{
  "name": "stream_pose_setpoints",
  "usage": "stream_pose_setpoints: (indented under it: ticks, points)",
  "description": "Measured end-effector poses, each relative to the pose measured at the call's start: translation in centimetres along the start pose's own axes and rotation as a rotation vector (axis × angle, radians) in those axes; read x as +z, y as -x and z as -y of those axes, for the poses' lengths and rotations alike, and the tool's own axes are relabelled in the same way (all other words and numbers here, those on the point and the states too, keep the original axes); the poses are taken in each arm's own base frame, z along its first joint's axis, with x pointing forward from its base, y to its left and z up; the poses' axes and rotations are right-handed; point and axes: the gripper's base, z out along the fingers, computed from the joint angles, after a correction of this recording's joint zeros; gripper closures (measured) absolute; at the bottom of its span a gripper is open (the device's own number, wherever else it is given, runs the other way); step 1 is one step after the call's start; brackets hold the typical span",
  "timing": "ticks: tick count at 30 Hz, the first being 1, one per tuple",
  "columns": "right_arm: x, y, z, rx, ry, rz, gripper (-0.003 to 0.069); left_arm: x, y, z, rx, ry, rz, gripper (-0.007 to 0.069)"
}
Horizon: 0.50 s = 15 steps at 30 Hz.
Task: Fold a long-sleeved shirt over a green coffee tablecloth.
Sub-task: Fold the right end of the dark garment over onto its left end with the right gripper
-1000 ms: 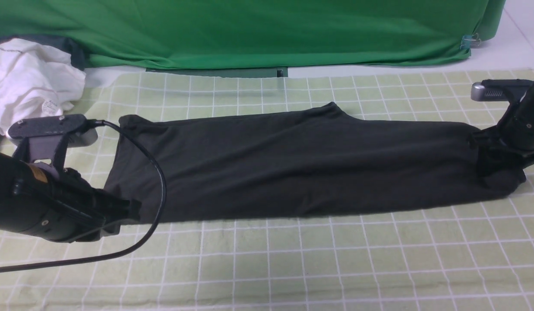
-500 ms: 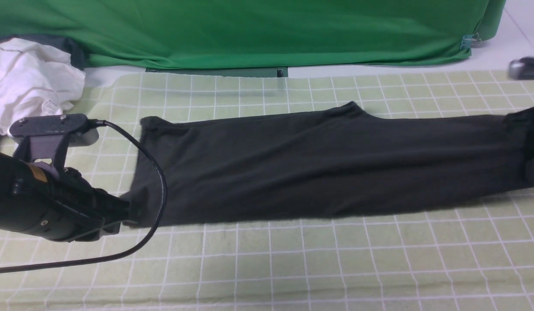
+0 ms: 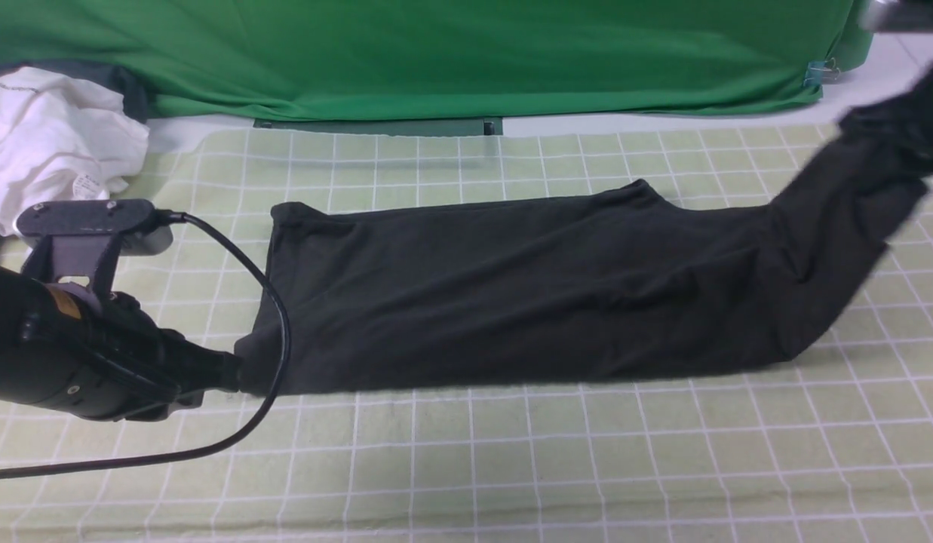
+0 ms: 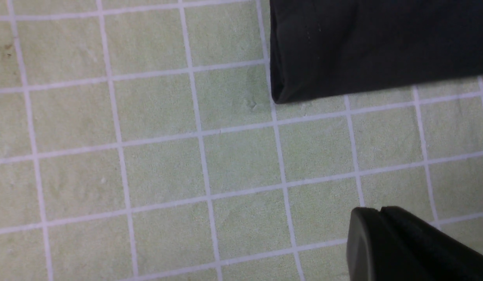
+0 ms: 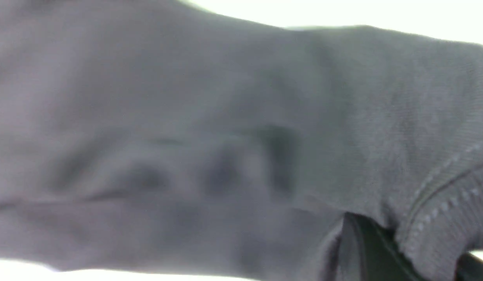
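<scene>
Two ends matter, and they sit at opposite sides of the table. The shirt (image 3: 511, 294) lies on the tablecloth (image 3: 511, 467) as one long dark band, its long axis running from the robot's left to its right. Most of the band rests flat, but its right end rises off the tablecloth, up and away toward the far right. There the right pincer (image 5: 415, 253) is closed on it. The front view is blurred at that spot, so exactly which part is pinched is hard to say. The right wrist view shows a stitched hem draped over one dark finger, so it is probably the hem edge. The left pincer (image 3: 223, 375) hovers above the table by the band's near left corner, its fingers pressed together with nothing between them. In the front view it seems to meet the corner, while the left wrist view shows bare tablecloth between its tip and the shirt, so it is clear of the corner and not gripping it. The right arm therefore has the free end, and the rest of the shirt lies to its left along that axis. As I judge it, the fold calls for carrying the raised end leftward along the band toward the left end, where the nearer left arm could steady the corner.
</scene>
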Motion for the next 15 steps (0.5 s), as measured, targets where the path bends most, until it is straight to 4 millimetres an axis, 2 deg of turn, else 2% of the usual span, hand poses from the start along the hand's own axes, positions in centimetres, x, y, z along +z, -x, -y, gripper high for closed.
stream_pose_setpoints:
  ticks: [6,7,8,10,14,15]
  points:
    - [-0.4,1.0,-10.1,-0.157,0.200,0.086,0.0615,0.0,-0.1,-0.1,0.006,0.012,-0.013,0.0613]
    - [-0.3,1.0,-10.8,-0.166,0.214,0.085,0.0615,-0.1,-0.1,-0.1,0.006,0.014,-0.011,0.0613]
    - [-0.2,1.0,-13.1,-0.200,0.259,0.091,0.0615,-0.2,-0.2,-0.3,0.005,0.033,-0.013,0.0613]
    - [0.4,1.0,-16.4,-0.243,0.313,0.086,0.0615,-0.7,-0.4,-0.8,0.005,0.089,-0.015,0.0613]
    - [2.4,0.6,-21.5,-0.315,0.366,0.056,0.0615,-2.2,-1.0,-1.6,-0.016,0.182,0.001,0.0613]
    - [2.4,0.6,-21.8,-0.317,0.370,0.061,0.0615,-2.4,-1.0,-1.6,-0.023,0.185,0.008,0.0613]
